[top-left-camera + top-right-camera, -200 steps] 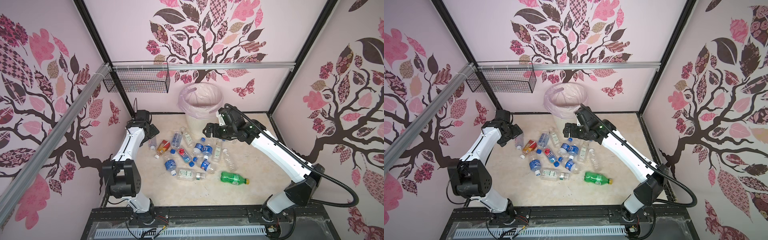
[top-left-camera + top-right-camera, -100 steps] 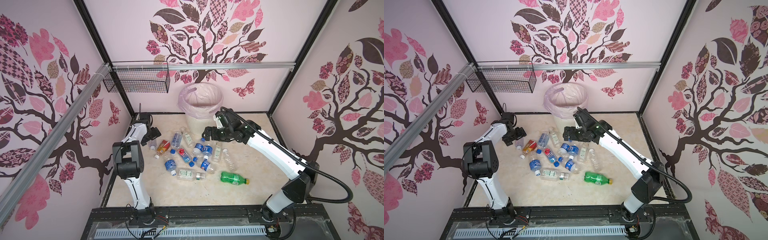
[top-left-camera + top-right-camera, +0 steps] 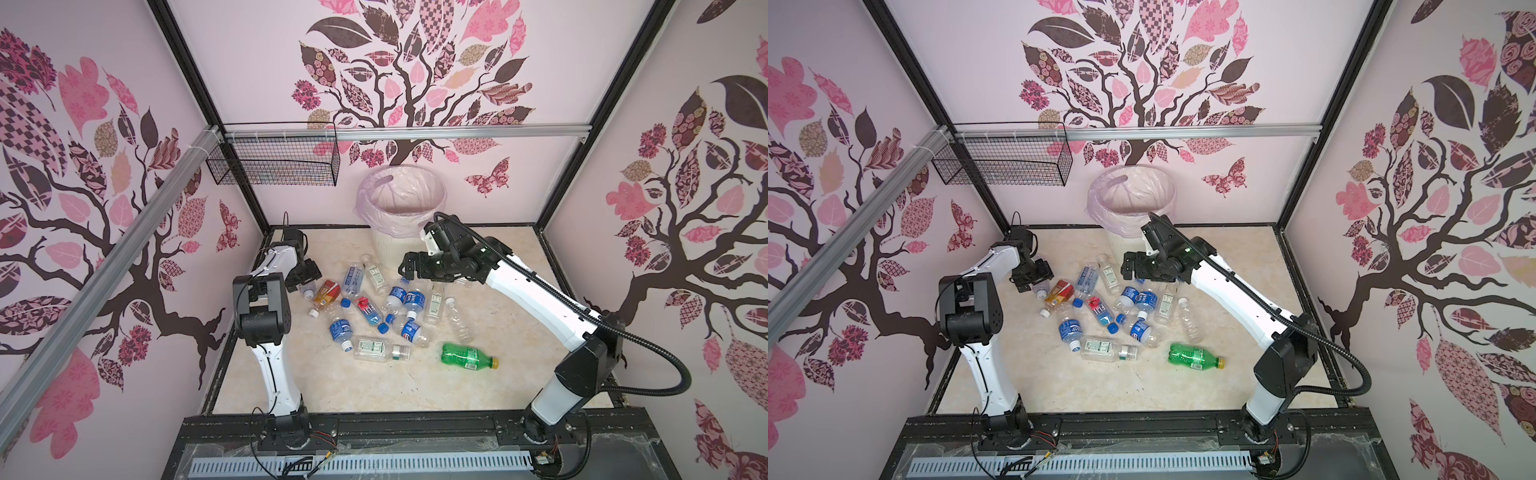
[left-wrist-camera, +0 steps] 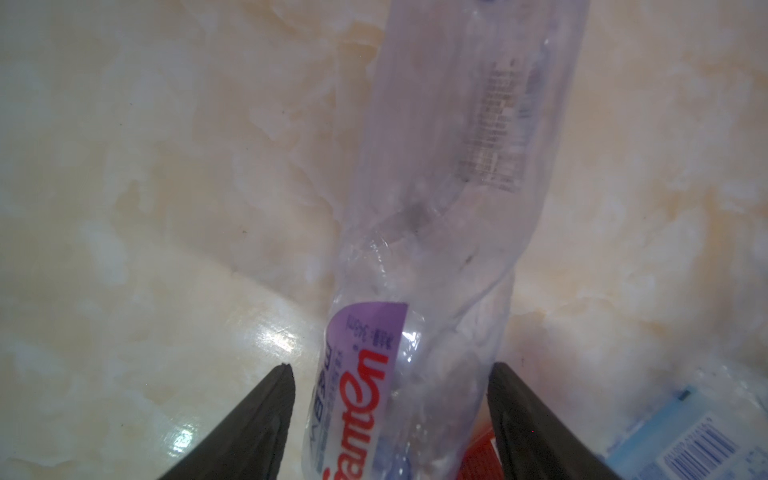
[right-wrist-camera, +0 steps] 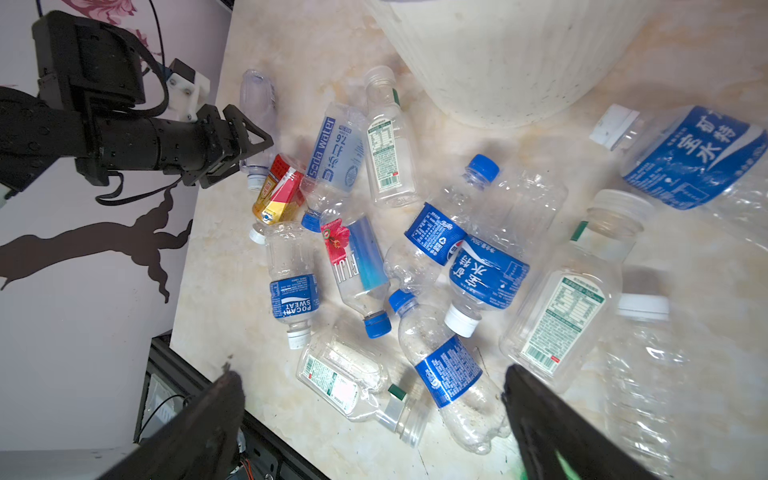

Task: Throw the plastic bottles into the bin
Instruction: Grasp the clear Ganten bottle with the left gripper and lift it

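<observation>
Now: left claw set for a pick at the edge of the pile.

The left gripper point(image 4: 390, 365) straddles a clear purple-labelled bottle point(image 4: 436, 208) lying on the floor, jaws partly narrowed with a sliver of gap on one side (no grip yet, as far as I can judge). The right gripper point(image 5: 370, 374) hangs wide and empty over the other plastic bottles point(image 3: 368, 309), scattered in front of the bin point(image 3: 390, 248). Next, I judge, the left jaws must pinch the thin wall without squeezing it out sideways, lift clear of the red-and-yellow bottle point(image 5: 276, 195) just beside, and carry to the bin's mouth.
</observation>
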### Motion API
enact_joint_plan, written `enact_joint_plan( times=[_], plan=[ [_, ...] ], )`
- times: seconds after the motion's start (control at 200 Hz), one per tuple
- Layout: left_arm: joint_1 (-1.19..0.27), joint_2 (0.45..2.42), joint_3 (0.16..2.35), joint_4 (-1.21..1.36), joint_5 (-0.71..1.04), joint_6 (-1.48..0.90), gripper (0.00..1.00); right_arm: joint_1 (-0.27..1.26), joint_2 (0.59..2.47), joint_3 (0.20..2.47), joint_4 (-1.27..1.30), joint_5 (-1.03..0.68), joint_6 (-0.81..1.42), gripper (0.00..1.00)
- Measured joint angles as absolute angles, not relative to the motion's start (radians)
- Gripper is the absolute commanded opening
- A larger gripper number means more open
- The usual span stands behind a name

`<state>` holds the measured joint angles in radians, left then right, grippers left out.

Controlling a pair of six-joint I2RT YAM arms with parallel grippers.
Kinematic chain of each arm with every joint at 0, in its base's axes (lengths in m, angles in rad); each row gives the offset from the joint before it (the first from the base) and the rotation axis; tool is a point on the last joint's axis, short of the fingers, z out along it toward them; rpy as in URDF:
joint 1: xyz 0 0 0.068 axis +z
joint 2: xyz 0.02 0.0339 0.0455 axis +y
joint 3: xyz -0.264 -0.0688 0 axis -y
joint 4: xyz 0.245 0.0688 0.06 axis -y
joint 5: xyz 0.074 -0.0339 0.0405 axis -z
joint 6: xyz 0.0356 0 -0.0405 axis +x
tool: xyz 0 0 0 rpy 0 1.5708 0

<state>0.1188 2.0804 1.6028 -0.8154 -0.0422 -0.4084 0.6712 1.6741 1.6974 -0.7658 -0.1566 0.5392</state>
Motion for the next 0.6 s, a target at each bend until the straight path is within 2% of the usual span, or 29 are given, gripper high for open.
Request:
enact_joint_plan(
  times=[0.16, 0.6],
  plan=[
    [0.131, 2.093, 1.603, -0.811, -0.04, -0.398, 0.57, 0.671, 1.677, 1.697, -0.719, -0.193, 0.534, 1.0],
    [0.138, 2.096, 1.602, -0.793, 0.005, -0.383, 0.5, 0.671, 1.691, 1.757, -0.683, -0.217, 0.543, 1.0]
  ],
)
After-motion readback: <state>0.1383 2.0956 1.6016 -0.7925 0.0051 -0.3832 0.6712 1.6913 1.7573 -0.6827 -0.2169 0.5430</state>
